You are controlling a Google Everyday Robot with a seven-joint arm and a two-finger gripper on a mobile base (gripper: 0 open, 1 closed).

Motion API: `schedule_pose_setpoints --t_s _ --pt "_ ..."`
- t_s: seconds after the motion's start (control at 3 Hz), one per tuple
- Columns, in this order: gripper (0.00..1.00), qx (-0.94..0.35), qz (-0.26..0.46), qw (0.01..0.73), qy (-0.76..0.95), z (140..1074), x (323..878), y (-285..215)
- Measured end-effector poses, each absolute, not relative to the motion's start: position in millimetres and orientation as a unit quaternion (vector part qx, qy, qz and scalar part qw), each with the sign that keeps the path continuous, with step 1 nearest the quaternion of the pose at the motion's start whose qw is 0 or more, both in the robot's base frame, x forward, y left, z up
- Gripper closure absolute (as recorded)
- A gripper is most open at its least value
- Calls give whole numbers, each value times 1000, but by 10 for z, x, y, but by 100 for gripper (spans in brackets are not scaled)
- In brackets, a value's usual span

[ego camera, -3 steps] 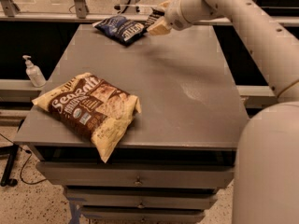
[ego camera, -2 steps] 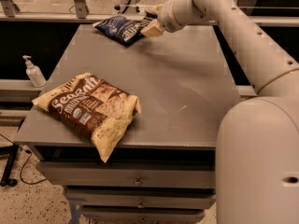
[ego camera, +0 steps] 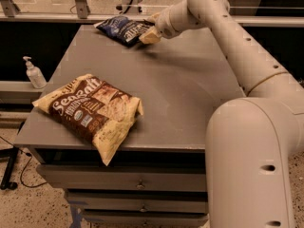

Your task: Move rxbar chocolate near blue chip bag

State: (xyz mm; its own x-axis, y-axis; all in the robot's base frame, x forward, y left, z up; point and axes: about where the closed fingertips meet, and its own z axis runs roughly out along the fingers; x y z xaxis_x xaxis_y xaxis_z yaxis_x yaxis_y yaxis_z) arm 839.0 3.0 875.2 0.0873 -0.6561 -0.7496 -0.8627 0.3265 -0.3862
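The counter (ego camera: 185,94) has a broad bare stretch across its middle and right side, running from the near edge up to the far edge. The yellow-and-brown Sea Salt bag (ego camera: 92,110) takes up the near left part. One of its corners reaches the left edge and its lowest corner hangs out over the front edge above the drawers (ego camera: 137,184). The blue chip bag (ego camera: 121,27) lies flat at the far edge, left of the middle, close to the rail behind the counter. A pump bottle (ego camera: 33,72) stands on a lower ledge off the counter's left side, well apart from everything on top. The robot's pale arm (ego camera: 247,65) sweeps in from the lower right, and its large near segment covers the counter's near right corner and right edge. The end effector (ego camera: 148,36) sits low over the far part of the counter, just at the right end of the blue chip bag. It is slightly open, but whether it has hold of anything cannot be told. The rxbar chocolate (ego camera: 141,29) seems to be the small dark shape right at the tip of the end effector, against the bag's right end. Its outline is hard to separate from the dark bag.
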Motion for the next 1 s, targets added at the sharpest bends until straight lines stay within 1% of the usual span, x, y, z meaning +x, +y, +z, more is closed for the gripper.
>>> schedule_pose_setpoints --t_s 1.0 --pt "12 -554 125 457 684 8597 8381 14"
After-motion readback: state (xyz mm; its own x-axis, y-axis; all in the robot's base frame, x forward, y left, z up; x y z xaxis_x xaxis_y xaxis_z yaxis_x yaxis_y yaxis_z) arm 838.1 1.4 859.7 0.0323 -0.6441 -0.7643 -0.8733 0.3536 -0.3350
